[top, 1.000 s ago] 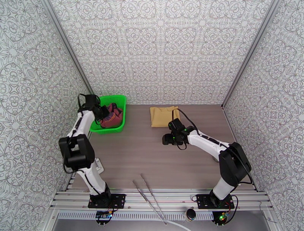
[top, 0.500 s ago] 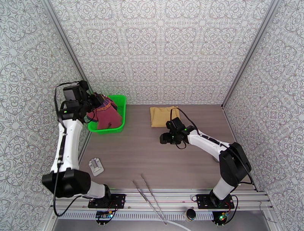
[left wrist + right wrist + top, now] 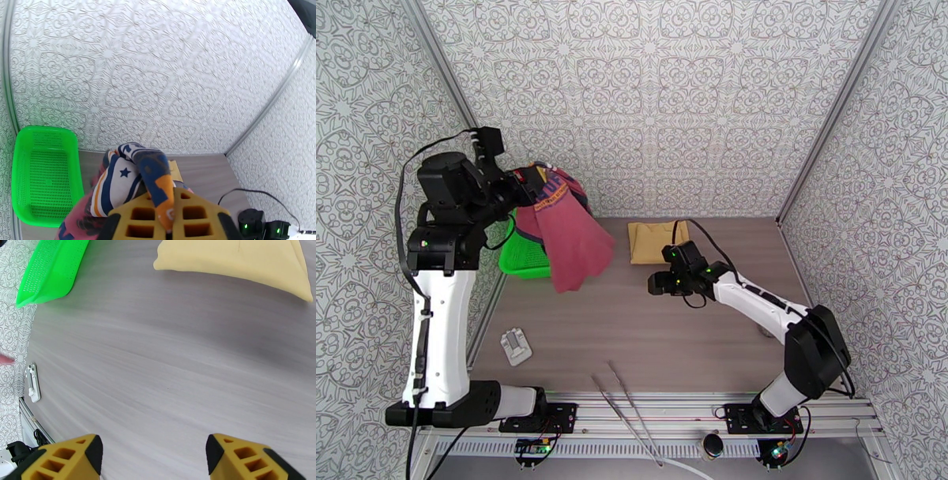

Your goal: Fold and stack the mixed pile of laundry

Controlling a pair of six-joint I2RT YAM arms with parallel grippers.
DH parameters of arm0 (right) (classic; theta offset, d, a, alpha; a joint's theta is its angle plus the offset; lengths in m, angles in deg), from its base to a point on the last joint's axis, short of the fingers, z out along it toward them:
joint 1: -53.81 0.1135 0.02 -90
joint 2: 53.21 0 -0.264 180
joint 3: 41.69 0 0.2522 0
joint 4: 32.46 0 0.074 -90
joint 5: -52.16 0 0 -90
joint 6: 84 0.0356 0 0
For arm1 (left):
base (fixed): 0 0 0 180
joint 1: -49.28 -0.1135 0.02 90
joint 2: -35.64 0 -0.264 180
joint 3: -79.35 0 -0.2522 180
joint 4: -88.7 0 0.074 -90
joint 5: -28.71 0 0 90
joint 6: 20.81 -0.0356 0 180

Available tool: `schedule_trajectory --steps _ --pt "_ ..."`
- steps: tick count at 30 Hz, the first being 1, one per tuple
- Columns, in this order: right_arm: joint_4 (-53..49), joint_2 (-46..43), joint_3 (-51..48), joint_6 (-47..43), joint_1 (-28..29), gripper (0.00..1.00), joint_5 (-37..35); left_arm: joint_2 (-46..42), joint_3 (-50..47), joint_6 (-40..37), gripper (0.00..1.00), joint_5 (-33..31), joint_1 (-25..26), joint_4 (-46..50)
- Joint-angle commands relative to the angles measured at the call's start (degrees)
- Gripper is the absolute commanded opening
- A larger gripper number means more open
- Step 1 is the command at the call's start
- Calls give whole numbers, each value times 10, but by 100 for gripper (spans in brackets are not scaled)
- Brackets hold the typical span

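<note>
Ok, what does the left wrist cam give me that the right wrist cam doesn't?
Left wrist: the maroon tank top, its navy trim pinched in the shut left gripper, held up off the table.

Right wrist: the open right gripper over the wood, and a small white object near the table's edge.

Both: the green mesh basket, the table, and the tan cloth, just a sliver behind the top in the left wrist.
</note>
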Motion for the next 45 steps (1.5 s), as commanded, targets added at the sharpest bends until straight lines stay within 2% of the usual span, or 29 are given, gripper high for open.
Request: schedule_trajectory --steps 1,7,13,18,27,35,36,38,40,41,45 --pt "-13 -23 -16 -10 2 74 -21 -2 -3 -36 0 -53 30 34" --pt "-19 -32 -25 -15 -3 75 -22 -10 -113 -51 0 -148 102 6" --pt "-19 -35 -35 -18 -5 75 -18 -3 -173 -79 0 -289 160 -19" --pt "-16 -34 -47 -21 -9 75 -20 -19 -251 -84 0 -382 239 -67" --pt "-27 -29 -53 -29 -20 75 -23 -30 -459 38 0 -469 417 -149" --pt "-94 -62 -50 -45 -49 76 -74 19 -518 167 0 -480 523 -143" --pt "-103 -68 -47 -50 -51 76 -84 24 -518 174 4 -480 530 -138" --pt "-126 -72 -32 -64 -52 77 -99 35 -520 186 40 -473 536 -130" --pt "-146 -69 -9 -80 -52 77 -103 38 -520 187 69 -465 536 -129" --pt "-158 -64 7 -89 -52 77 -103 37 -516 185 78 -468 536 -124" --pt "-185 -37 63 -113 -47 77 -102 15 -486 172 95 -504 534 -78"
